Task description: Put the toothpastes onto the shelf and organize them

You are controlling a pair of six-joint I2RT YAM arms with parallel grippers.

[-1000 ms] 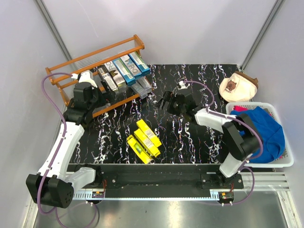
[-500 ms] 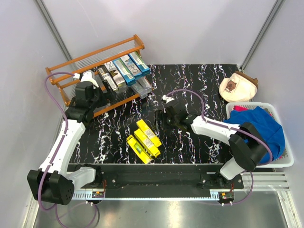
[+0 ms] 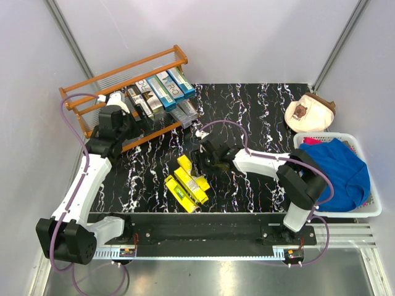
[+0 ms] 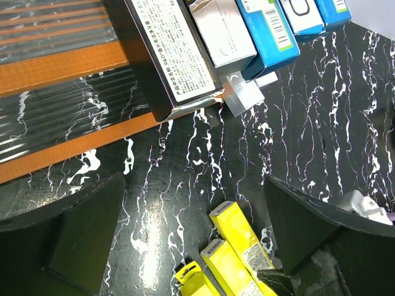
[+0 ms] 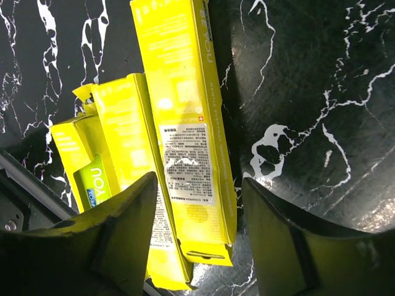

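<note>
At the back left, the shelf (image 3: 117, 73) holds a row of black, grey and blue toothpastes (image 3: 162, 91). The left tool (image 4: 194, 234) hangs near it, wide open, holding nothing. Three yellow toothpastes (image 3: 188, 182) lie side by side on the black surface (image 3: 259, 111). The right tool (image 5: 197, 185) is half open over one yellow box (image 5: 179, 92), a finger on each side, not squeezing it.

Marbled table (image 3: 265, 105) carries shelf (image 3: 123, 68) and yellow toothpastes (image 3: 188, 180).

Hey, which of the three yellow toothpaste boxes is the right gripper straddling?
The rightmost yellow carton, white label facing up, sits between the right gripper's fingers; the other two lie outside.
</note>
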